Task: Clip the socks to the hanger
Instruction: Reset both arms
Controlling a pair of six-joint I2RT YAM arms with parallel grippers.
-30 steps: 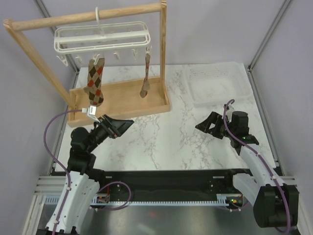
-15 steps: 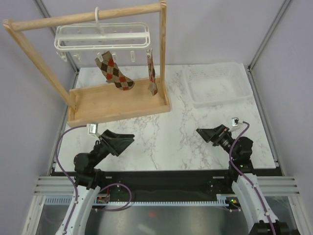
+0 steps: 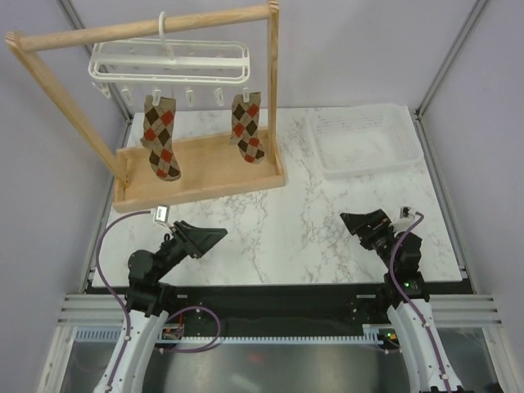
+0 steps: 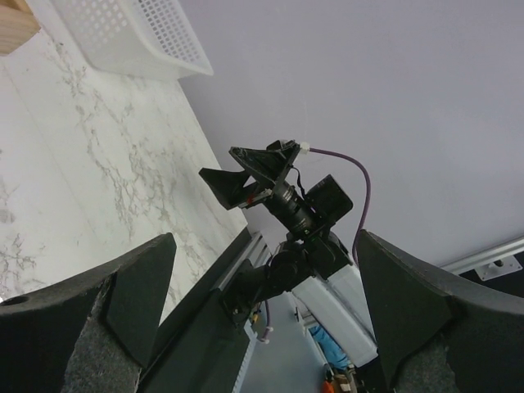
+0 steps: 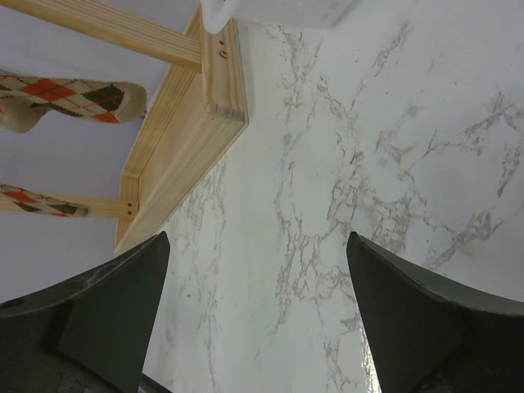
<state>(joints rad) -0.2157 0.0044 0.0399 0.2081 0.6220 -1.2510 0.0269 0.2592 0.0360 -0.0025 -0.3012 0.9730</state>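
Nearby, socks [image 3: 161, 147] dangle over wooden rack [image 3: 201, 173]; basket [image 3: 360, 146] beside.

Both arms [image 3: 131, 336] had white lower shells and black joints above. A purple cable [image 3: 100, 250] looped beside each. The left gripper [image 3: 214, 237] and right gripper [image 3: 352, 221] were black, their wedge-shaped fingers [image 4: 123, 295] padded grey.
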